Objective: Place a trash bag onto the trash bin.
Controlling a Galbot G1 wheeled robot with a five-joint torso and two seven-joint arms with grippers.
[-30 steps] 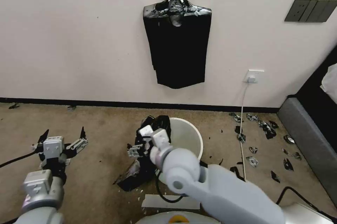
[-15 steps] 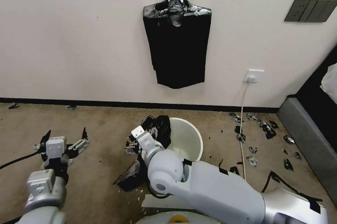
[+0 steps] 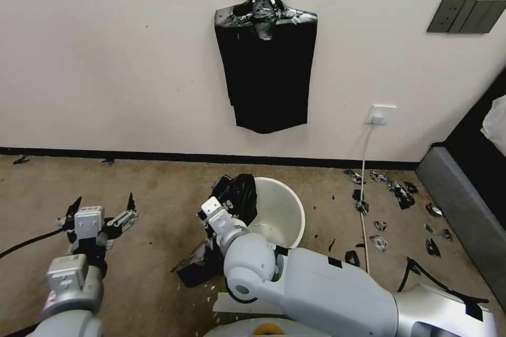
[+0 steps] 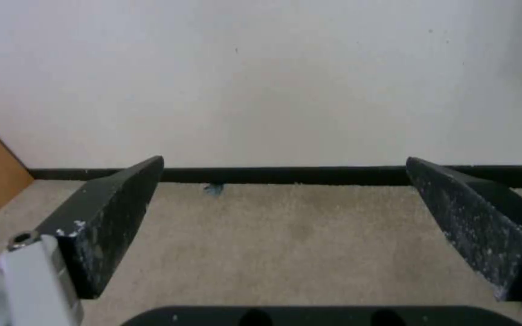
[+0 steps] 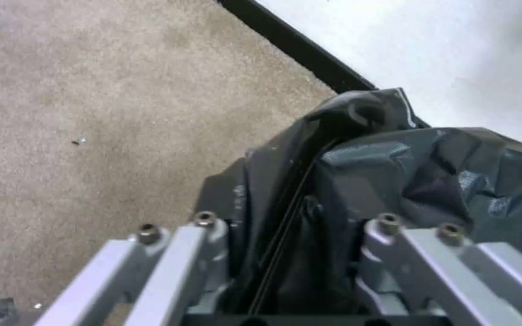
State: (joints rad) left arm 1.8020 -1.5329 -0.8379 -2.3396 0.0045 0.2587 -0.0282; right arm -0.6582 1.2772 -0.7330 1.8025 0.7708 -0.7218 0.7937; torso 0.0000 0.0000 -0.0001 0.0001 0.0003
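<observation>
Head view: trash bag (image 3: pixel 232 210) is draping over the trash bin (image 3: pixel 284 205) left rim; right gripper (image 3: pixel 211 215) is pinching it there. Left gripper (image 3: pixel 100 210) is hovering over open carpet (image 3: pixel 158 194), far left.
Left wrist: fingers (image 4: pixel 110 213) are gaping wide, empty.
Right wrist: bag is bunching between the closing jaws.

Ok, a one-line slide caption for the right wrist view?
Right end effector closing on the crumpled black trash bag, above beige carpet near the baseboard.
</observation>
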